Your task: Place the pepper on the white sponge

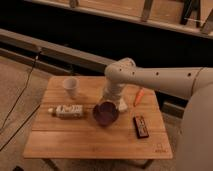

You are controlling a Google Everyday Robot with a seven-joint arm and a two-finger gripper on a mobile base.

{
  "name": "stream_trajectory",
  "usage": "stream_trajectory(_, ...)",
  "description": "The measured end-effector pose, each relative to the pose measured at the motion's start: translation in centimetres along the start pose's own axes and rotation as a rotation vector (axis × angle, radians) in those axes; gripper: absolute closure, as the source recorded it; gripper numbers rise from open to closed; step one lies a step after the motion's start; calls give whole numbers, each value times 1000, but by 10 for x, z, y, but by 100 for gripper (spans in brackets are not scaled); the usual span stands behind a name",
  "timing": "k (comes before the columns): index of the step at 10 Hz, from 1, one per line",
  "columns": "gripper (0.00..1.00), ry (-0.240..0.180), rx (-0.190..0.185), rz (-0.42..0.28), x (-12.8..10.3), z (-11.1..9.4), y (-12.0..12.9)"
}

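Four neighbours are seen: cup [71, 87], bottle [67, 110], purple bowl [105, 115], dark bar [141, 126] | white sponge [123, 105] half hidden by arm [150, 77] | pepper [138, 96] slender, orange-red | gripper [113, 101] apparently spread open, above bowl.

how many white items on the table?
3: white cup back left, white bottle lying on its side at left, white sponge right of the purple bowl, partly behind the gripper above the bowl's far rim. The arm could hide more.
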Motion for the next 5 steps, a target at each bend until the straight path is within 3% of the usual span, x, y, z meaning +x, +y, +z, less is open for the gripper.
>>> stream_trajectory(5, 35, -4, 42, 96, -60, 4, -74)
